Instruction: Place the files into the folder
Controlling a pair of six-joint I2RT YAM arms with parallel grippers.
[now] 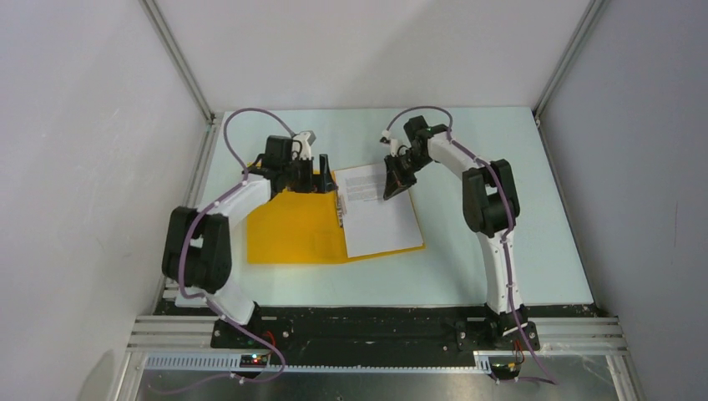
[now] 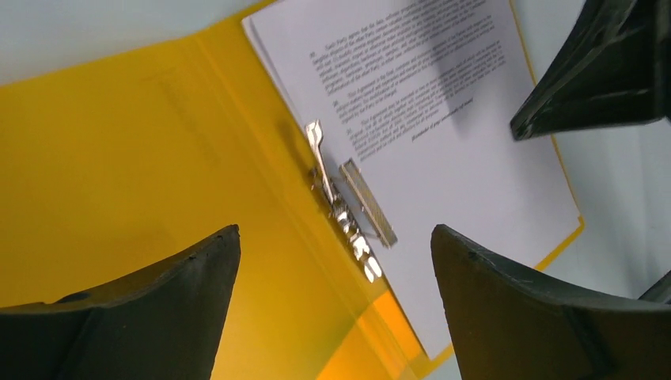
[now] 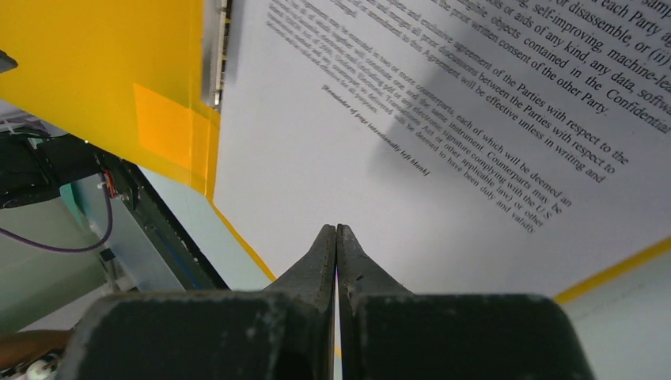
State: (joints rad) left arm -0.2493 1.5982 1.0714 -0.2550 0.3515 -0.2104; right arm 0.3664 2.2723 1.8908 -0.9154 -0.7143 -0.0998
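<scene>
**While the sheets (image 1: 380, 217) lie on the open folder (image 1: 288, 230), the left gripper (image 1: 321, 180) gapes and the right gripper (image 1: 394, 188) is pinched tight**

Where the table (image 1: 501, 251) lies nearest the arms, the folder's near edge rests flat on it, both yellow covers spread wide. The left cover is bare. On the right cover rest the sheets, printed side up, their left edge along the spine at the metal clip (image 2: 348, 202). Whether the clip grips them cannot be told. A thin strip of yellow shows past their right and near edges.

Farther back, the left gripper hovers over the far end of the spine. Its fingers (image 2: 158, 301) are well apart, holding nothing, with the clip in sight below the gap. Across from it, the right gripper hangs above the far part of the sheets, over the printed lines. Its two fingers (image 3: 312, 261) are pressed together with nothing between them, and whether the tips touch the paper cannot be told. The two grippers are near each other but apart.
</scene>
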